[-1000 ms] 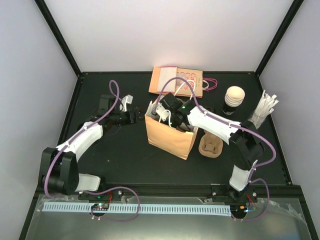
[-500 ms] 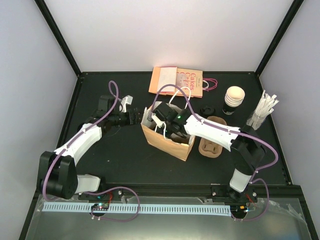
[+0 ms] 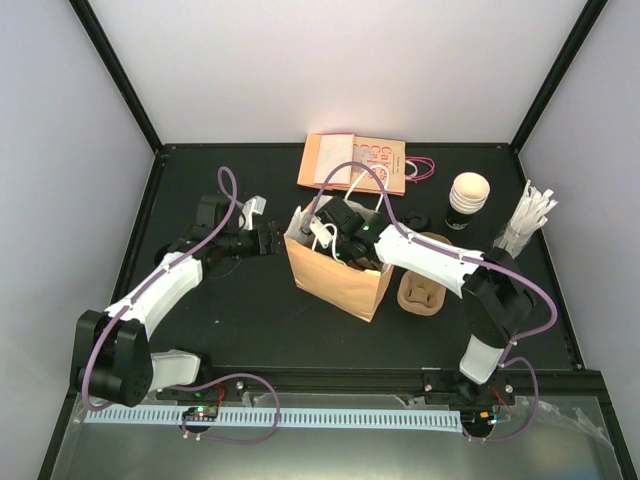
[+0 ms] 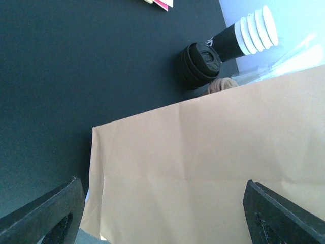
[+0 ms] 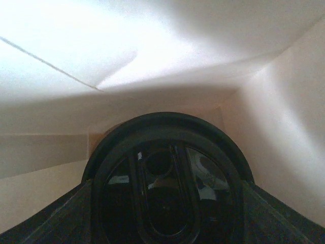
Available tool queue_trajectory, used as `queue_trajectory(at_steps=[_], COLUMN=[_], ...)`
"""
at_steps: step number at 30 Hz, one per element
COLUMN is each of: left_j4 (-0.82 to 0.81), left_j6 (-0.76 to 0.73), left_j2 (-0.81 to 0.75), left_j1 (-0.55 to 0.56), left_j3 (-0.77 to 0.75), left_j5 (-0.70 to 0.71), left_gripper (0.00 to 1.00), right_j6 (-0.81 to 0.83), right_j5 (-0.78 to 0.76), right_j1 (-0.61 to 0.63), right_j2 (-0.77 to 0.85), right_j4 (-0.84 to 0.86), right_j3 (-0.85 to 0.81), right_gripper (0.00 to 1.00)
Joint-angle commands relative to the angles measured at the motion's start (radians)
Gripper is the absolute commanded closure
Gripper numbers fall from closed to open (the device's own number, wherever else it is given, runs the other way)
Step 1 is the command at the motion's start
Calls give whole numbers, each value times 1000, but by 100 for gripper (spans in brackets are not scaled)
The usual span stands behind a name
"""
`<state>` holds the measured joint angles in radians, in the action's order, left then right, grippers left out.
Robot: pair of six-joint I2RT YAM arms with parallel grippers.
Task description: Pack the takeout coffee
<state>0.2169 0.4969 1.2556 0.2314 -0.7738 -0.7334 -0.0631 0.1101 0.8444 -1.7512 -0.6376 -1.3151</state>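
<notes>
A brown paper bag stands open in the middle of the table. My right gripper reaches down into its mouth. In the right wrist view the takeout coffee fills the lower half, its round black lid facing the camera. My right gripper is shut on it, a dark finger on either side, with the bag's pale walls all round. My left gripper stands open just left of the bag's upper edge. Its fingers flank the bag's flat side.
A stack of black cups and a pile of black lids stand right of the bag. A brown pulp carrier lies in front of them. White wrapped straws are at the far right, and flat printed bags at the back.
The bag swayed a little to the left and came back. My right gripper stayed inside its mouth with the coffee. The left gripper has barely moved.
</notes>
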Motion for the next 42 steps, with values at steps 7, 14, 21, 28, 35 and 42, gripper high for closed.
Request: queue_trajectory(at_steps=[7, 14, 21, 28, 35, 42], left_j4=[9, 4, 12, 25, 35, 48], left_j6=[-19, -11, -12, -18, -27, -38], left_j2=[-26, -34, -54, -75, -83, -105], left_j1=[12, 24, 35, 36, 36, 36], left_j3=[1, 6, 18, 22, 24, 27], left_j5=[-10, -2, 13, 23, 25, 26], left_gripper=[12, 12, 12, 12, 12, 12], right_j6=[-50, -59, -56, -75, -66, -67], right_j5=[-161, -276, -248, -65, 0, -47], right_j1=[100, 108, 102, 44, 21, 22], right_j2=[-153, -136, -139, -65, -77, -41], right_j4=[-166, -137, -95, -48, -59, -81], right_j3=[115, 149, 176, 198, 191, 176], right_gripper=[67, 67, 67, 67, 67, 66])
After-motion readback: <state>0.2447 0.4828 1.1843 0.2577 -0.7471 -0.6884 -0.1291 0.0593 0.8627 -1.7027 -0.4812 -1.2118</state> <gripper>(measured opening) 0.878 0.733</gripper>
